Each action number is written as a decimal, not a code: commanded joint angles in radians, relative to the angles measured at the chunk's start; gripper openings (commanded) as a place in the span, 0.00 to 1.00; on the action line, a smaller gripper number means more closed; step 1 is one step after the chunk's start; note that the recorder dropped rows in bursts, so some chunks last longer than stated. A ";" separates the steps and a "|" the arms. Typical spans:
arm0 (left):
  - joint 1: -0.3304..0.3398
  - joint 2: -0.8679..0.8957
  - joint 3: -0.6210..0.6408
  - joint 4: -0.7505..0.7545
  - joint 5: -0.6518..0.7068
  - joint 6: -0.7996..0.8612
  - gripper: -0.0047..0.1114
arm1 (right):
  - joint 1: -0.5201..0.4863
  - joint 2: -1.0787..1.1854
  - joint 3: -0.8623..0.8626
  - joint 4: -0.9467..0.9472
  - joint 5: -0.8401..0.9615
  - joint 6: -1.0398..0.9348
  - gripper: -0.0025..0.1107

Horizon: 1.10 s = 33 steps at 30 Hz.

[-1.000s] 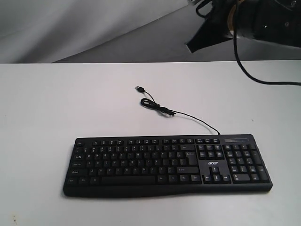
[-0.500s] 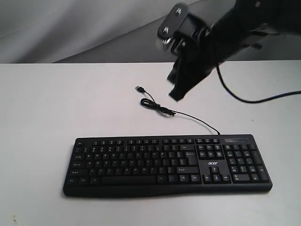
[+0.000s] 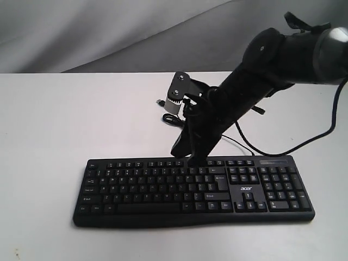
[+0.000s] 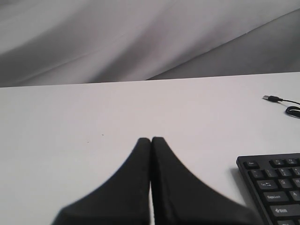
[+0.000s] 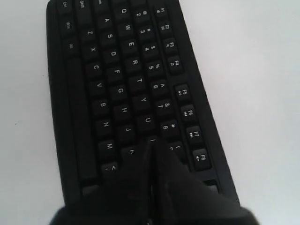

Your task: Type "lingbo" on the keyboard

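Exterior view: set on the typist's side of the table [image 3: 49, 119], raised and tilted down across the keyboard [image 3: 163, 190] toward a grey backdrop [image 3: 81, 32]; the whole keyboard is taken in.
Left wrist view: held low over bare table, faced past the left gripper [image 4: 151, 140] toward the backdrop; one keyboard corner is caught.
Right wrist view: held close above the keys, aimed steeply down along the right gripper [image 5: 151, 145].
Shared: the keyboard is seen in all three; the USB plug [image 3: 161, 102] is shared by the exterior and left wrist views.
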 commanded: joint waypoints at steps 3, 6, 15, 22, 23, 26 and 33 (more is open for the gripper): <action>0.001 -0.004 0.005 0.000 -0.013 -0.002 0.04 | 0.052 -0.007 0.067 0.006 -0.046 -0.015 0.02; 0.001 -0.004 0.005 0.000 -0.013 -0.002 0.04 | 0.083 -0.009 0.099 -0.008 -0.112 0.011 0.02; 0.001 -0.004 0.005 0.000 -0.013 -0.002 0.04 | 0.097 -0.009 0.175 -0.026 -0.239 0.044 0.02; 0.001 -0.004 0.005 0.000 -0.013 -0.002 0.04 | 0.097 -0.009 0.177 -0.026 -0.244 0.053 0.02; 0.001 -0.004 0.005 0.000 -0.013 -0.002 0.04 | 0.097 -0.007 0.177 -0.026 -0.240 0.053 0.02; 0.001 -0.004 0.005 0.000 -0.013 -0.002 0.04 | 0.097 -0.003 0.177 -0.026 -0.224 0.053 0.02; 0.001 -0.004 0.005 0.000 -0.013 -0.002 0.04 | 0.117 -0.003 0.182 -0.035 -0.232 0.056 0.02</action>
